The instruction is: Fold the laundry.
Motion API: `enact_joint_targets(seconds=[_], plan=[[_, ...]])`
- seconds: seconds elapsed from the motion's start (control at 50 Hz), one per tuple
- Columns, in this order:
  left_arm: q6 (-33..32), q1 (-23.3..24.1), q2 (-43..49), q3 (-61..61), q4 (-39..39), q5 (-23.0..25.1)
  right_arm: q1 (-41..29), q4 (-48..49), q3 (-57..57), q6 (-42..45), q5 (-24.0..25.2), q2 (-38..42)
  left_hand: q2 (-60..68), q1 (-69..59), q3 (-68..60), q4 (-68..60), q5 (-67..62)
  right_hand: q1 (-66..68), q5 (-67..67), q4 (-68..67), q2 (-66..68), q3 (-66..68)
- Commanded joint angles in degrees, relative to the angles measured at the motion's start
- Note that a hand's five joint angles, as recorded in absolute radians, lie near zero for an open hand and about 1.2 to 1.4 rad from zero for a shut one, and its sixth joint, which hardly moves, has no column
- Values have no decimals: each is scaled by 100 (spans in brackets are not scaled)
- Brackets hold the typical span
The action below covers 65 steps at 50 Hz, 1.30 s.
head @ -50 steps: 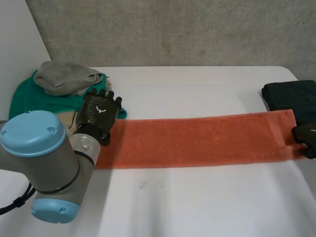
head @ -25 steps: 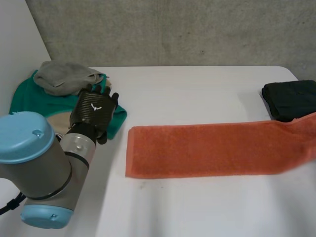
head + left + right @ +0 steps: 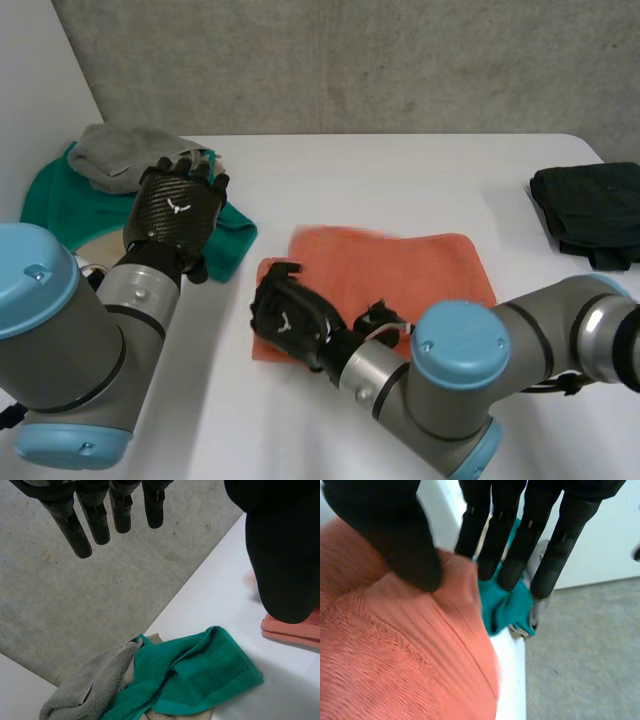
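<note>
The right hand (image 3: 288,318) lies low over the left end of the orange towel (image 3: 400,265), its arm reaching across the front of the counter (image 3: 350,170). In the right wrist view the hand (image 3: 385,535) has the towel's (image 3: 395,655) edge running up between the thumb and the straight fingers (image 3: 492,540), pinched there; the view is blurred, so the grip is not seen crisply. The towel lies doubled over on itself in the middle of the counter. Its upper layer is set a little to the right of the lower layer's left end.

The left hand (image 3: 175,210) hangs above the counter's left side with fingers straight and spread from the thumb, holding nothing. In its own wrist view the fingers (image 3: 95,520) point out over the teal cloth (image 3: 200,670), which lies rumpled near the towel's (image 3: 295,627) end but apart from it. A grey cloth (image 3: 95,685) is heaped on the teal cloth's (image 3: 60,195) far side.

A black cloth (image 3: 590,205) lies folded at the counter's right edge, well apart from the towel.
</note>
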State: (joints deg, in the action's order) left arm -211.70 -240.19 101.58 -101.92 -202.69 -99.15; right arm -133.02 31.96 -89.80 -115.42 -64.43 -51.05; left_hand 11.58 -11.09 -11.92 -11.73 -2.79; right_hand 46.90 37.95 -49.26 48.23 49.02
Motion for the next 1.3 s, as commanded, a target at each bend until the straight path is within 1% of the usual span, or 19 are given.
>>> enact_joint_targets(seconds=[0.02,0.06,0.08,0.16,0.24,0.36,0.46,0.56,0.66,0.74,0.88,0.96,0.98,1.06,1.12,1.14,1.2,1.26,1.3], plan=[[-3,60,195,312,-34,0,214,12,-380,-716,-166,-536,-158,109,192,173,279,-2432,-2537,2668,-2566,-2645],[6,86,257,427,-43,0,503,3,-555,-1312,-201,-948,-158,109,192,173,279,-3057,-3161,3293,-3190,-3269],[-3,104,283,479,-43,-8,905,-31,-730,-2143,-236,-1385,-158,109,192,173,279,-3409,-3513,3645,-3542,-3621],[111,427,616,865,-104,53,1619,-276,-1030,-3894,-394,-1977,-158,109,192,173,279,-3690,-3795,3926,-3823,-3902],[356,850,1011,1191,-157,246,2024,-1126,-1119,-4978,-622,-2259,-137,88,170,152,258,-3690,-3795,3926,-3823,-3902],[463,1158,1864,1675,-140,493,2596,-2097,-1329,-4622,-720,-2277,65,-114,-32,-50,56,-3229,-3333,3465,-3362,-3441],[410,1229,2550,2035,-78,449,3044,-2115,-1681,-3709,-807,-2190,400,-449,-367,-386,-280,-2875,-2980,3111,-3008,-3088],[68,1229,2938,2115,-17,361,3150,-2089,-1743,-3355,-1062,-1944,1191,-1240,-1158,-1177,-1071,-2018,-2123,2254,-2152,-2231],[-135,1264,2894,1922,80,-157,3256,-1816,-1743,-3285,-1203,-1830,1243,-1292,-1209,-1228,-1122,-304,-409,540,-437,-517],[-65,1370,2386,1579,124,-421,3326,-1728,-1594,-2953,-1378,-1610,1209,-1258,-1176,-1194,-1088,3302,3197,-3066,3169,3090],[181,1326,1119,858,133,-457,3230,-1640,-1278,-1985,-1862,-1662,1108,-1157,-1075,-1094,-988,3310,3205,-3074,3177,3098],[322,1028,452,481,150,-457,2344,-1386,-839,-1589,-2091,-1847,1058,-1107,-1024,-1043,-937,3310,3205,-3074,3177,3098],[374,844,198,297,150,-448,1881,-1255,-672,-1597,-2065,-1899,1024,-1073,-991,-1010,-904,3310,3205,-3074,3177,3098],[419,431,-260,-81,133,-430,886,-877,-434,-1624,-1750,-1803,874,-923,-840,-859,-753,3310,3205,-3074,3177,3098],[454,202,-410,-240,133,-421,480,-726,-442,-1624,-1293,-1602,839,-888,-805,-824,-718,3310,3205,-3074,3177,3098],[489,88,-454,-328,133,-413,278,-709,-425,-1606,-969,-1340,839,-888,-805,-824,-718,3310,3205,-3074,3177,3098],[577,8,-464,-416,133,-395,84,-735,-337,-1623,-598,-900,839,-888,-805,-824,-718,3310,3205,-3074,3177,3098],[665,-1,-429,-408,124,-386,65,-744,-197,-1711,-719,-783,839,-888,-805,-824,-718,3299,3195,-3064,3166,3087],[691,8,-376,-329,98,-386,48,-753,-73,-2184,-1070,-810,822,-871,-789,-807,-701,1171,1066,-935,1038,959]])
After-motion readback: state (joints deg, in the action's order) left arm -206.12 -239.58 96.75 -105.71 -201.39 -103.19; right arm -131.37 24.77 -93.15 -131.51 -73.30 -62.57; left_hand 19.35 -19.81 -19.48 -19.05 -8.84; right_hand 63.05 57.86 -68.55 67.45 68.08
